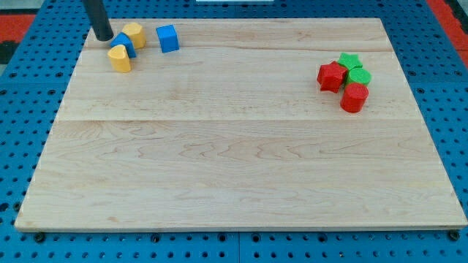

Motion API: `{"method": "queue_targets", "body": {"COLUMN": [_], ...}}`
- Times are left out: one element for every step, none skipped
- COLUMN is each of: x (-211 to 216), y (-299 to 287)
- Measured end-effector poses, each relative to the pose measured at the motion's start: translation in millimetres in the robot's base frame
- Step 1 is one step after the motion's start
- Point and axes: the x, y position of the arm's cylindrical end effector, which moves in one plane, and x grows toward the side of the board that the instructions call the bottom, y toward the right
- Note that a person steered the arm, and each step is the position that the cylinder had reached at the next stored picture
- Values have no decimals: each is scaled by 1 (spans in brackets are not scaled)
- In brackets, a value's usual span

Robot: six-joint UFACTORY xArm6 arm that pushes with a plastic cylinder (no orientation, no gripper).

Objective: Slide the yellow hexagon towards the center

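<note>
The yellow hexagon [134, 34] sits near the board's top-left corner. A blue block [123, 44] touches its lower left side, and a second yellow block [119, 58] lies just below that. A blue cube [168, 38] stands a little to the right of the hexagon. My tip [104, 37] is on the board just left of this cluster, next to the blue block and a short way left of the hexagon.
At the view's right, a cluster holds a red star-like block [331, 76], a green star [349, 61], a green block [358, 76] and a red cylinder-like block [353, 97]. The wooden board [234, 161] lies on a blue pegboard table.
</note>
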Motion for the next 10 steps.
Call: {"method": "queue_targets", "body": {"x": [-3,-9,-23,-12,56,103,98,59,41,23], "y": [40,63,72,106,131,152,195,207,210,213]}}
